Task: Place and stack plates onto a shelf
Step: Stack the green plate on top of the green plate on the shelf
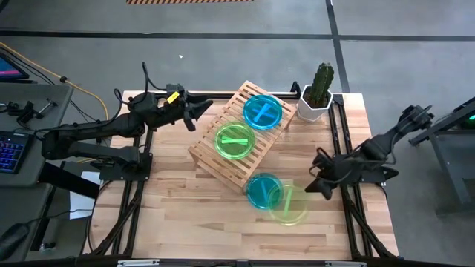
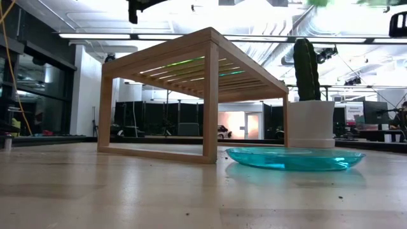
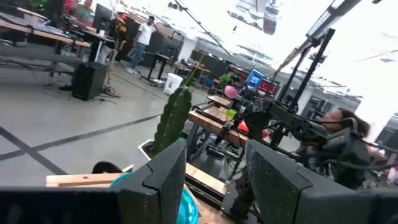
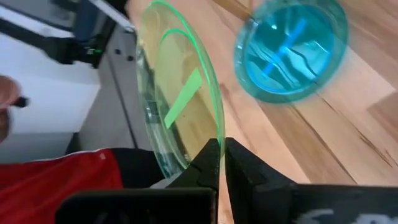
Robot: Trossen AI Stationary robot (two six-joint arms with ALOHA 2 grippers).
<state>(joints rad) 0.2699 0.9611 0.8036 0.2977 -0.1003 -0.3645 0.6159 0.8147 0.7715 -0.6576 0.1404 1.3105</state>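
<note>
I count four plates. A teal plate [image 1: 262, 111] and a green plate [image 1: 235, 141] lie on the shelf [image 1: 215, 159]. Another teal plate [image 1: 261, 190] lies on the table. My right gripper [image 1: 322, 187] pinches the second green plate [image 1: 290, 205] by its rim, raised. My left gripper [image 1: 199, 111], fingers apart, holds nothing beside the shelf.

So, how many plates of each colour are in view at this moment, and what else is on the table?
Teal-blue plates: 2, one on the shelf at, one on the table at.
Lime-green plates: 2, one on the shelf, one held by the right gripper at.
Shelf: 1.
Potted cactus: 1.
Total: 6.
</note>
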